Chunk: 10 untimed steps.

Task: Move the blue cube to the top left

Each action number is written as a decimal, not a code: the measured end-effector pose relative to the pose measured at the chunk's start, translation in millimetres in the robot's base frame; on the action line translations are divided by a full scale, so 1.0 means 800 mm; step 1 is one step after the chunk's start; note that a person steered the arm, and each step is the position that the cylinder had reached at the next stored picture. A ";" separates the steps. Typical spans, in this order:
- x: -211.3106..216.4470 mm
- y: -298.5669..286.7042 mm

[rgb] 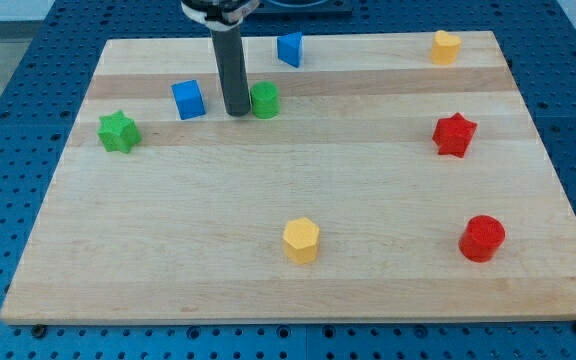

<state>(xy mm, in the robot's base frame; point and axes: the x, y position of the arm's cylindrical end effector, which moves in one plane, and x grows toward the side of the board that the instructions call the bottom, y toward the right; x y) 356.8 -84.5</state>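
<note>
The blue cube (188,99) sits on the wooden board (298,280) in the upper left area. My tip (236,112) rests on the board just to the view's right of the cube, with a small gap between them. A green cylinder (265,100) stands right against the rod on its right side. A second blue block (289,48), shape unclear, lies near the view's top edge, right of the rod.
A green star block (119,131) lies left of and below the blue cube. A yellow block (446,46) is at the top right, a red star block (454,134) at the right, a red cylinder (482,238) at the lower right, a yellow hexagonal block (301,240) at the bottom middle.
</note>
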 end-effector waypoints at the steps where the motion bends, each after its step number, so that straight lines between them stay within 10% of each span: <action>1: 0.018 -0.007; 10: -0.066 -0.117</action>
<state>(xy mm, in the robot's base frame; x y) 304.3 -178.1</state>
